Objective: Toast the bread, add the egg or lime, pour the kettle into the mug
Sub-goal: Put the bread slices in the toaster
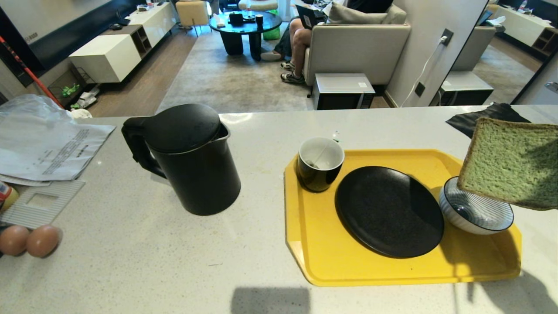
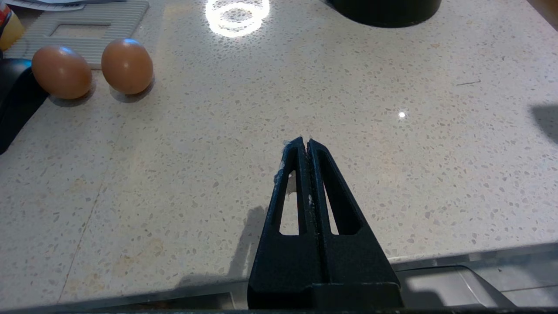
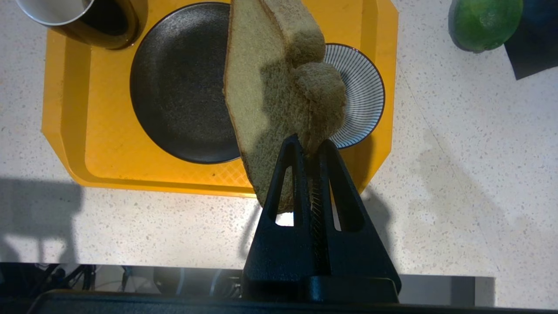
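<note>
Bread (image 3: 261, 100) clamped edge-on in right gripper (image 3: 309, 146), hanging above yellow tray (image 3: 65, 131) beside black plate (image 3: 183, 87); left gripper (image 2: 304, 144) closed, empty

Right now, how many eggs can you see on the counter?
2: left brown egg and right brown egg sit side by side at the counter's left edge. Others may be hidden.

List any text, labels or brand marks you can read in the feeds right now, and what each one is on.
No text can be read.
Printed sheet at the counter's left edge: lines of dark print, too small and blurred to read.
Small label on the grey box on the floor beyond the counter: too small to read.
Kettle, mug, yellow tray, black plate, striped bowl: no markings visible.
</note>
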Available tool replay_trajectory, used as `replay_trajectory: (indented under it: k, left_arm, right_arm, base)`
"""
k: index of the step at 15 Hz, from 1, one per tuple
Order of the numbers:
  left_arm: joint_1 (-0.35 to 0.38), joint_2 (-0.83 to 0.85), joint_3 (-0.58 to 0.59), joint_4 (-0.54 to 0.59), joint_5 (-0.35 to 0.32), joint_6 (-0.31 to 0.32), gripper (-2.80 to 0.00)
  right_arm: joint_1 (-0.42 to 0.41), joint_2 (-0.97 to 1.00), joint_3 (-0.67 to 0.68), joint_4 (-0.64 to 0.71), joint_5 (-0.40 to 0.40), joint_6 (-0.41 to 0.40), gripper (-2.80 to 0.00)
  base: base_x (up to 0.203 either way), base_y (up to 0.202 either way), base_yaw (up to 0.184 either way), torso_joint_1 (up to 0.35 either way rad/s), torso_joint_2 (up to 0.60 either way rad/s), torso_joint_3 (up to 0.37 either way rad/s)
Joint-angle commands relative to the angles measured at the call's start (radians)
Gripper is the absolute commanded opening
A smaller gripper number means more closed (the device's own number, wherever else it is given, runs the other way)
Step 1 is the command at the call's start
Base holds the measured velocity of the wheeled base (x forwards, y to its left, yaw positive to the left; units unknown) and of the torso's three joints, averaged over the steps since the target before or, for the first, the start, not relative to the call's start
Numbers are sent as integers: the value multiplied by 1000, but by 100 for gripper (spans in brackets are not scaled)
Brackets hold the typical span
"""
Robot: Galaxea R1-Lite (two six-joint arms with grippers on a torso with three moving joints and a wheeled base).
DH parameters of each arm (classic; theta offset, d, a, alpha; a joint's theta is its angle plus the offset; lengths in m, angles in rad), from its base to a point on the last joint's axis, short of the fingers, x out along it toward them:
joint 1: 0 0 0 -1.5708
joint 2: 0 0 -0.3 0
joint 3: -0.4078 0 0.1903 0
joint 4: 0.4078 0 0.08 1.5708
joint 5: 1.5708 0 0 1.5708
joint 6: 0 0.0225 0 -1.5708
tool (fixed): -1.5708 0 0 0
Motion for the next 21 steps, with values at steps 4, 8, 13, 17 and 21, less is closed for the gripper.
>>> replay_trajectory:
  k: [4, 8, 13, 17, 21]
  left_arm:
    - [-1, -1, 17, -1, -1, 0, -280]
    - [1, -1, 17, -1, 0, 0, -280]
    - [0, -1, 17, -1, 0, 1, -280]
    - [-1, -1, 17, -1, 0, 0, -280]
    - [1, -1, 17, -1, -1, 1, -280]
  right_arm:
    - [0, 4, 1, 5, -2, 2, -280]
    - [0, 1, 1, 5, -2, 2, -280]
    - [0, -4, 9, 5, -2, 3, -280]
    - [0, -4, 12, 5, -2, 5, -280]
    - [0, -4, 11, 5, -2, 5, -280]
  base:
    - [0, 0, 0, 0, 0, 0]
    - [0, 0, 0, 0, 0, 0]
    - [-176, 0, 0, -1, 2, 3]
    - [-191, 0, 0, 1, 5, 0]
    - [-71, 0, -1, 1, 0, 1]
